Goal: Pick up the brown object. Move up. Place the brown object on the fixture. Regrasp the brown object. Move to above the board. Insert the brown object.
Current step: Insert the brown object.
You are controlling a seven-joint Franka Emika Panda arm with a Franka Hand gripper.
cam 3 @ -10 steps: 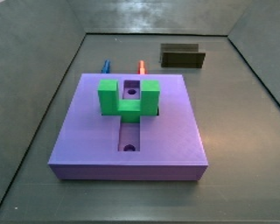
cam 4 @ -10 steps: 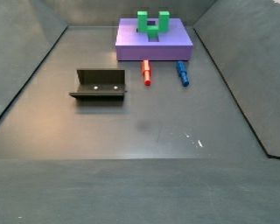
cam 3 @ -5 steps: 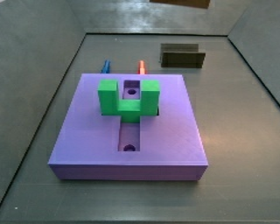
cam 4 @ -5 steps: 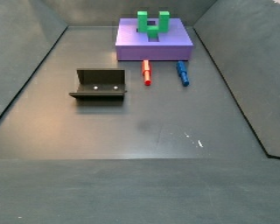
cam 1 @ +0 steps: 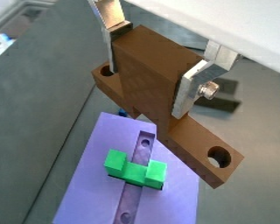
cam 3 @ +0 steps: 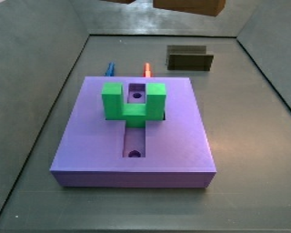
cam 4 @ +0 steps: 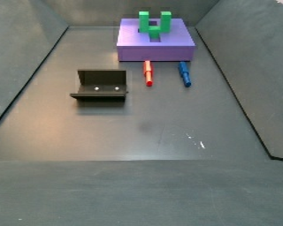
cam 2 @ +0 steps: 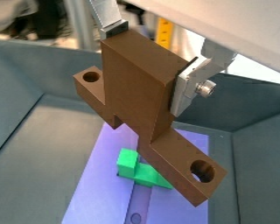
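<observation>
The gripper (cam 1: pixel 154 74), high above the board, has flat fingers (cam 2: pixel 192 80) of bare silver metal with a dull brushed sheen and a bright screw head. Clamped between them, the brown object (cam 1: pixel 166 96), a matt orange-brown plastic-looking bar, has smooth faces with faint fine lines and crisp edges.

Below it, the board (cam 3: pixel 135 136), a large purple slab, looks like smooth matt plastic. On the board, the green U-shaped block (cam 3: pixel 132 101) is a brighter, slightly glossier plastic. Beyond the board, the fixture (cam 4: pixel 100 86) is dark and matt, with two pale dots on its flat base. The grey floor (cam 4: pixel 156 132) around the board looks like dull metal sheet, faintly reflective and scuffed.
</observation>
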